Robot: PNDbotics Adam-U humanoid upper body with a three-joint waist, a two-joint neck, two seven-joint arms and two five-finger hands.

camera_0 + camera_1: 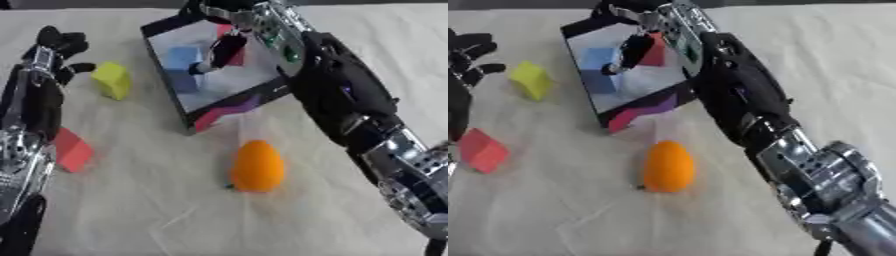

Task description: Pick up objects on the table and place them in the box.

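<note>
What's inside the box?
Inside the box sits a blue block on the left and a red block further back. The right robot hand reaches in over them, covering part of the red block and the floor beneath it.

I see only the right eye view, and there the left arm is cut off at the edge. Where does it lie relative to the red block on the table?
Observer: The left forearm runs down the left side, close beside the red block, on the block's left.
Operator: Is the left hand near the yellow block?
Observer: The left hand shows whole in the left eye view, left of the yellow block, with a gap between.
</note>
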